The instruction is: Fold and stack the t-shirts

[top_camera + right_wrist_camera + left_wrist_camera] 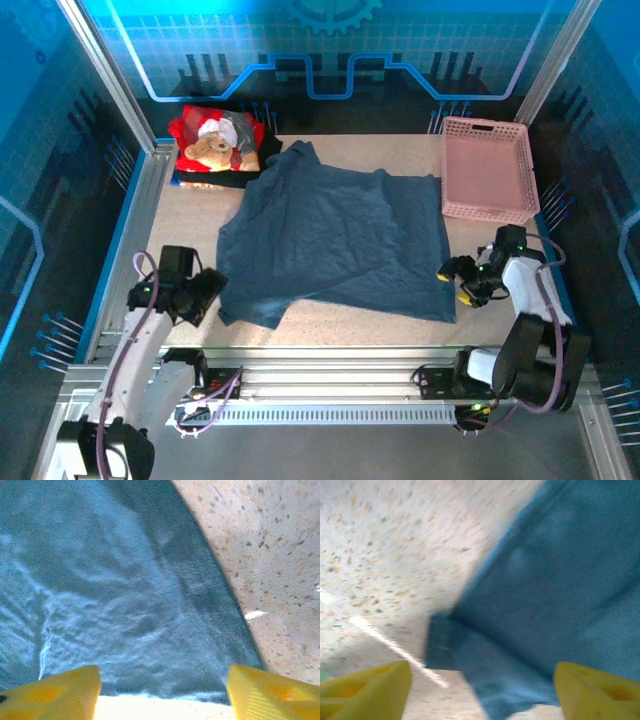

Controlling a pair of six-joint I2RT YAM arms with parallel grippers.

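Light: cool blue cast over the top view, speckled beige tabletop evenly bright | Glare: white streak on it just ahead of my left gripper; washed-out band between my right gripper's yellow fingertips | Blur: left wrist view smeared, right sharper, fingertips soft

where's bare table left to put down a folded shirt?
Left strip of table, between rail and blue shirt, nearer than the red shirt. Far strip between red shirt and pink basket. Thin near strip between left gripper and right gripper. Crowded: centre under the blue shirt; tight gap beside the basket.
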